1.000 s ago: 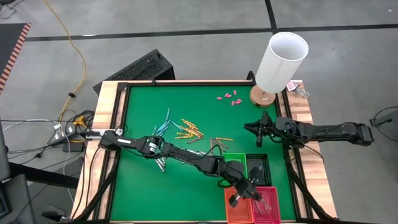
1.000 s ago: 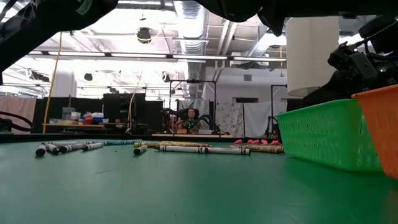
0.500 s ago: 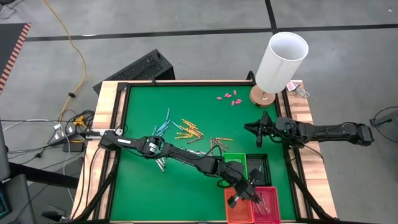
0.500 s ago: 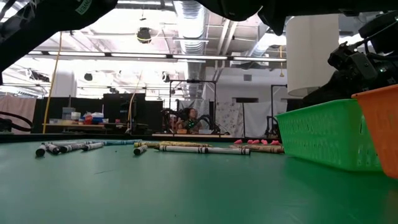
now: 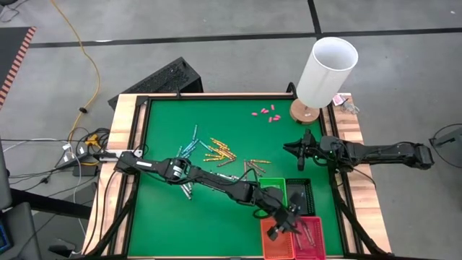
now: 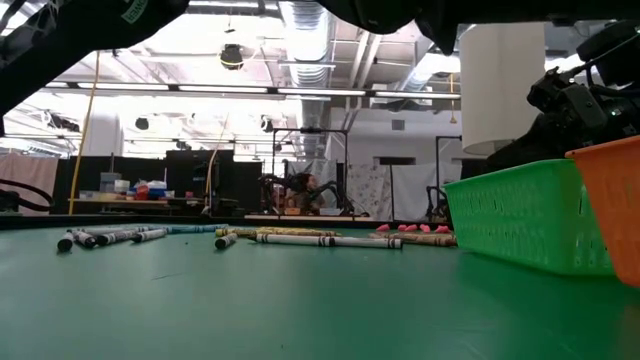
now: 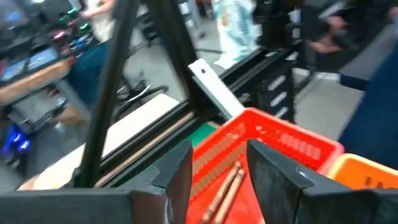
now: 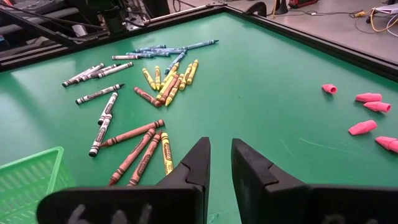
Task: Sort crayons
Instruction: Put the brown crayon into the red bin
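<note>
1. The green surface (image 5: 166, 217) sat framed in wood on a grey concrete floor (image 5: 216, 29).
2. Crayons (image 5: 216, 153) lay scattered near its centre.
3. The left end effector (image 5: 283, 227), fingers parted and empty, hung over the red basket (image 5: 310, 238) at five o'clock.
4. The right end effector (image 5: 292, 149) waited at three o'clock, narrowly open.

Crayons (image 5: 216, 153): many thin short paper-wrapped sticks, all lying flat, scattered loosely over middle of green mat. Light blue ones (image 8: 163, 50) in fan at far side of scatter. Yellow-orange ones (image 8: 166, 81) clustered at centre, some overlapping. Grey-white ones (image 8: 102, 115) spread along one edge, pointing various ways. Brownish-red ones (image 8: 134, 150) lie roughly parallel, nearest green basket. Two brownish-red crayons (image 7: 226, 186) lie side by side inside red basket.
</note>
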Controlling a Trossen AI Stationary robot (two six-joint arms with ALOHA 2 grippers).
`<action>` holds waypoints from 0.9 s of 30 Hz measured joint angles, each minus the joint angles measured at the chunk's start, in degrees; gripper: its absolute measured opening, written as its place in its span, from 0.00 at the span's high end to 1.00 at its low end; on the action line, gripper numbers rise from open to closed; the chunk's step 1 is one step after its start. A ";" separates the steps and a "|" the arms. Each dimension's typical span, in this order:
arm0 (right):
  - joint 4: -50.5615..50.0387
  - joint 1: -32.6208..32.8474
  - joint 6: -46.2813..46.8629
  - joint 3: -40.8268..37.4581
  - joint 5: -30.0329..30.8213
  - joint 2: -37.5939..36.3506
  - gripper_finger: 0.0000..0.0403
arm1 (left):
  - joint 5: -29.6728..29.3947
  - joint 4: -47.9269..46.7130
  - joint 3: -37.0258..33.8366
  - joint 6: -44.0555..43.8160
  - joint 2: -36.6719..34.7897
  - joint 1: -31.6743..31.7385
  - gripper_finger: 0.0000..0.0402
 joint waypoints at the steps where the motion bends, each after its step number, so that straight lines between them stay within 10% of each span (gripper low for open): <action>1: 0.00 0.00 -0.02 0.00 0.02 0.00 0.83 | -1.66 -1.09 0.29 -1.35 -0.19 0.08 0.64; 18: -0.04 0.00 -0.54 0.00 -0.27 0.76 0.83 | -15.06 -69.34 0.26 -8.96 -23.78 4.22 0.66; 27: -0.03 0.07 -0.54 0.00 -0.29 1.69 0.83 | -21.63 -71.58 -15.81 -15.61 -37.10 4.11 0.66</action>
